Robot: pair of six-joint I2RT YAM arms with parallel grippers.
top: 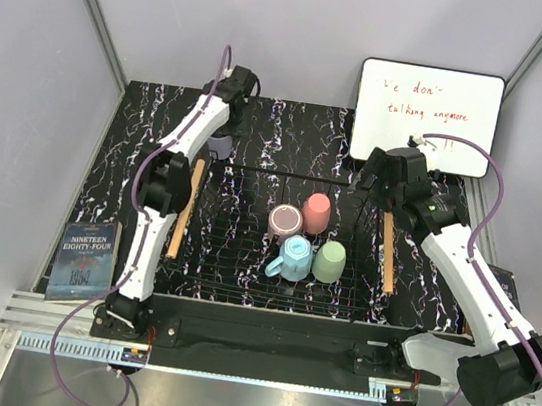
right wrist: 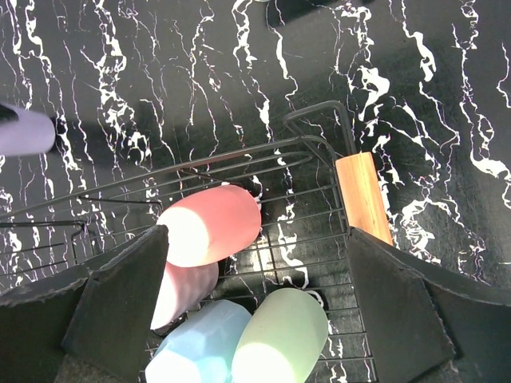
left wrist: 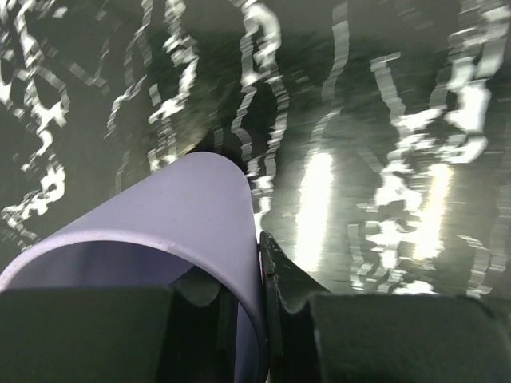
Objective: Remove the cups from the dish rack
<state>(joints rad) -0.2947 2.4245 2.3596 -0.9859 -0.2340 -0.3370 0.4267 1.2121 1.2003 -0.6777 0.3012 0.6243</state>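
Left tool [left wrist: 254,287] is closed on the wall of the lavender cup [left wrist: 184,207]: one finger sits inside the rim and the other finger [left wrist: 275,267] presses the outside. The cup mouth faces the wrist camera. This cup is outside the dish rack [top: 225,242], just beyond its far-left corner, over the tabletop [top: 292,125]. Whether it touches the tabletop cannot be determined.

Four cups are in the dish rack, grouped right of centre:
- pink cup [top: 317,213], farthest back, touching the mauve cup [top: 284,220] on its left;
- light blue mug [top: 293,259], nearer, handle pointing left;
- pale green cup [top: 329,262], touching the mug on its left.

Right tool [right wrist: 255,263] is open with its fingers spread wide. It hangs above the far-right corner of the rack, to the right of the pink cup, and grips nothing.

Edges: one wooden bar [top: 185,208] runs along the left rim and a second wooden bar [top: 388,250] along the right rim. The left half of the rack shows bare wire grid. A strip of tabletop lies between the far rim and the back wall. The whiteboard [top: 427,114] stands at the far-right corner, behind the right tool. The book [top: 84,260] lies at the near-left corner, beside the left arm base.
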